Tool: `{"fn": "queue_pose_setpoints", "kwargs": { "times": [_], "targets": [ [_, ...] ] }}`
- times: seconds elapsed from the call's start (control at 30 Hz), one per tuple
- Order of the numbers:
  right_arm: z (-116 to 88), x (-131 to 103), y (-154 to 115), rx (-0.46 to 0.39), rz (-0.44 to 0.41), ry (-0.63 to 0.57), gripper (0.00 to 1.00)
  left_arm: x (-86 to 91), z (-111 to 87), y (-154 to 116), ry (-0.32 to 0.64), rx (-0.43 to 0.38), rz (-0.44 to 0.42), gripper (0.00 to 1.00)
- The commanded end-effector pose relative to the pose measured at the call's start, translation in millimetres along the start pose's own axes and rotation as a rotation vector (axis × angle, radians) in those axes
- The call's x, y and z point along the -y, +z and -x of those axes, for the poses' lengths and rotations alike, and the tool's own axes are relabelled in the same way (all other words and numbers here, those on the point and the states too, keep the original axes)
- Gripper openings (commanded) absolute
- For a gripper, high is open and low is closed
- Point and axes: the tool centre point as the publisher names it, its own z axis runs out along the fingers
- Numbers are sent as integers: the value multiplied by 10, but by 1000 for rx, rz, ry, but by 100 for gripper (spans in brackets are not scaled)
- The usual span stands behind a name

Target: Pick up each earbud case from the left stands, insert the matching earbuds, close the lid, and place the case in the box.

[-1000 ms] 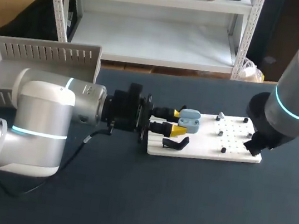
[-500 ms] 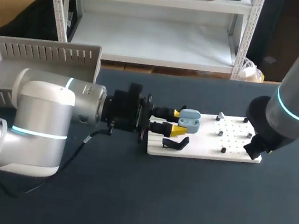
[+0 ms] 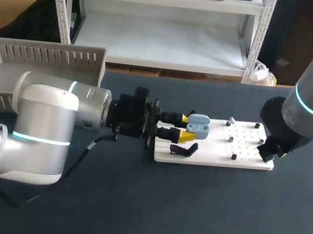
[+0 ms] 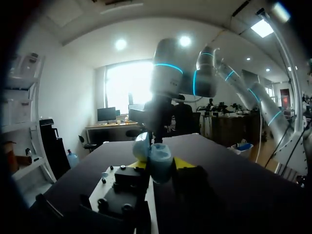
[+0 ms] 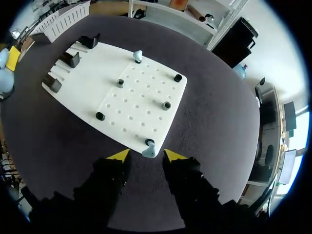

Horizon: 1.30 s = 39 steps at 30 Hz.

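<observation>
Head view: my left gripper [image 3: 187, 128] clamps the blue earbud case [image 3: 199, 124]; my right gripper [image 5: 146, 156] has its fingers apart.

Dark table [image 3: 189, 216] with a black cable [image 3: 89, 147]

My table [image 3: 200, 218] wears matt dark cloth; I see a smooth white plastic board [image 3: 215, 156] and a smooth blue plastic earbud case [image 3: 197, 125].

Dark table [image 3: 189, 216] carrying white perforated board [image 3: 249, 149], lying flat right of centre; grey slotted box [image 3: 47, 56] sitting at far-left corner.
</observation>
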Motion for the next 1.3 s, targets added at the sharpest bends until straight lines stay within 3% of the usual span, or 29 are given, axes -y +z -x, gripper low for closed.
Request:
{"fn": "queue_pose_setpoints", "kwargs": {
  "times": [0.03,0.5,1.3],
  "targets": [
    [-6,9,43,-6,4,0,40,-3,-13,-1,2,4,-1,0],
    [-55,38,86,5,-2,11,40,-3,-13,-1,2,4,-1,0],
    [-47,44,169,-9,11,13,28,-3,-13,-1,2,4,-1,0]
  ]
}}
